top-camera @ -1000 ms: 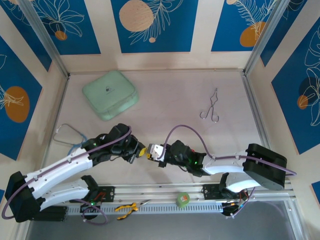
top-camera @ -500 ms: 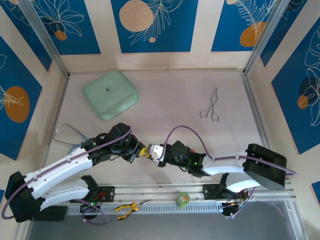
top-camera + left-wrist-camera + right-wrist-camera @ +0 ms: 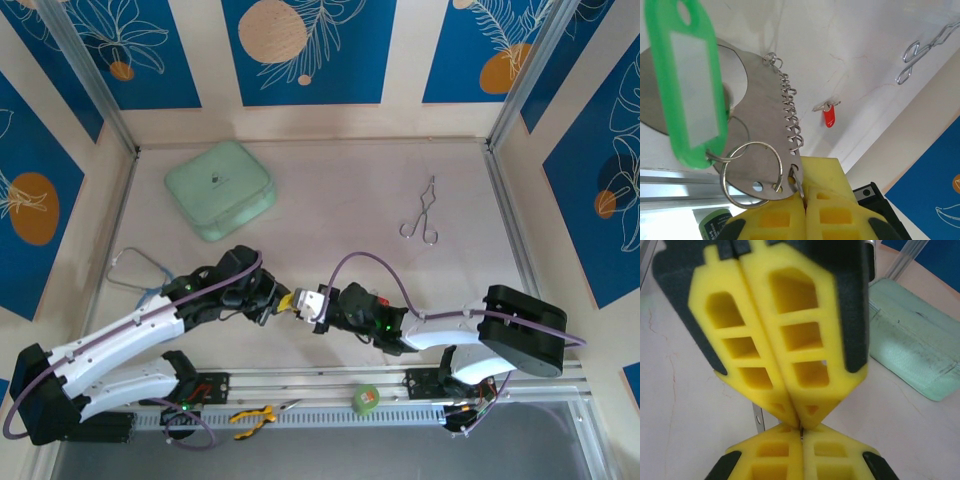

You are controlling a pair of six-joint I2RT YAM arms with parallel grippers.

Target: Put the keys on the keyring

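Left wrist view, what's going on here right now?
The left gripper has its jaws pinched on the lower end of the keyring, holding it up. A green key tag already hangs on it. The right gripper has its jaws shut and meets the left one tip to tip. The red key lies loose on the table, not yet on the keyring.

Pale pinkish desk [image 3: 340, 200], evenly lit, no hard shadows. Walls [image 3: 310, 50] on three sides: light wood with blue panels, orange circles, white leaf outlines. Aluminium posts [image 3: 90, 85] at the back corners, slotted aluminium rail [image 3: 320, 385] along the near edge.
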